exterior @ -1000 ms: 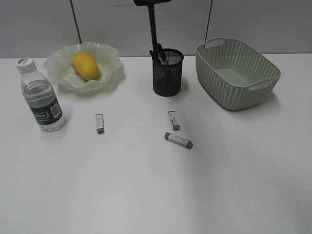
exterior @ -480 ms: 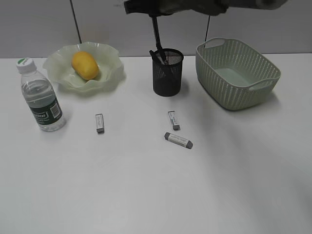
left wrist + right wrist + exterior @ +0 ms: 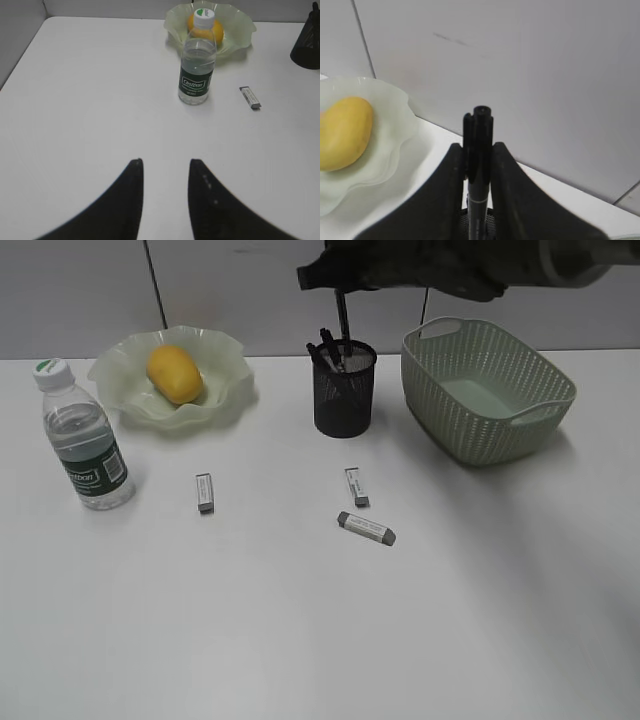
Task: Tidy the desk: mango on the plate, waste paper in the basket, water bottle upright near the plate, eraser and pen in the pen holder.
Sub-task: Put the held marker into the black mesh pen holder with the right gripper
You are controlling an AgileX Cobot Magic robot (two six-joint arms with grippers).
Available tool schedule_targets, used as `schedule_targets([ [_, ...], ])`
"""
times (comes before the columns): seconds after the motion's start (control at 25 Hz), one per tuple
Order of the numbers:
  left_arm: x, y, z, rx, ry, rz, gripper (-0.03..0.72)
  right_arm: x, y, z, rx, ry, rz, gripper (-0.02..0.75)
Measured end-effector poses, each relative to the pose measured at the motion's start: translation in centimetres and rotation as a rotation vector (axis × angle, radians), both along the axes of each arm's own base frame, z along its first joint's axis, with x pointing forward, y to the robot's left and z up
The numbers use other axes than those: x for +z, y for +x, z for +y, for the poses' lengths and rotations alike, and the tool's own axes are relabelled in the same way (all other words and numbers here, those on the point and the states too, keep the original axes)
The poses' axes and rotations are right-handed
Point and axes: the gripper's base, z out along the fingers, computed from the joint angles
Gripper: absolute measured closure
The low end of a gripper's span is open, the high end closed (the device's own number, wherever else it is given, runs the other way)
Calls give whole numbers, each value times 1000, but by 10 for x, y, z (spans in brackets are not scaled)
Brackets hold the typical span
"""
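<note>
My right gripper [image 3: 341, 288] is shut on a black pen [image 3: 343, 322] and holds it upright, its lower end inside the black mesh pen holder [image 3: 345, 390] among other pens. In the right wrist view the pen [image 3: 478, 120] stands between the jaws of the gripper [image 3: 478, 146]. The mango [image 3: 175, 374] lies in the wavy green plate [image 3: 115, 375]. The water bottle [image 3: 86, 437] stands upright left of the plate. Three erasers [image 3: 204, 492] [image 3: 357, 486] [image 3: 366, 528] lie on the desk. My left gripper [image 3: 165, 167] is open and empty over bare desk. No waste paper shows.
The green basket [image 3: 487, 390] stands right of the pen holder, nothing visible in it. The left wrist view shows the bottle [image 3: 197, 65], the plate [image 3: 240, 30], one eraser [image 3: 250, 97] and the pen holder [image 3: 307, 42]. A grey wall runs behind the desk.
My right arm has moved right along the top of the view. The pen has gone from leaning at the holder's left rim to standing upright over its middle.
</note>
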Motion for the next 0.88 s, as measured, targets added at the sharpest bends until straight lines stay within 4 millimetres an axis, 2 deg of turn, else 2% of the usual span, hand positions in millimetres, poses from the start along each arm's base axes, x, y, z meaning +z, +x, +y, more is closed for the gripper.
schedule_targets([
  [0.48,0,0,0,0,0,0,449,-49,13,-5,13,-34,66,599],
  [0.64,0,0,0,0,0,0,449,-53,14,-5,14,-38,72,589],
  [0.72,0,0,0,0,0,0,449,-53,14,-5,14,-39,71,511],
  [0.88,0,0,0,0,0,0,449,-53,14,-5,15,-39,71,281],
])
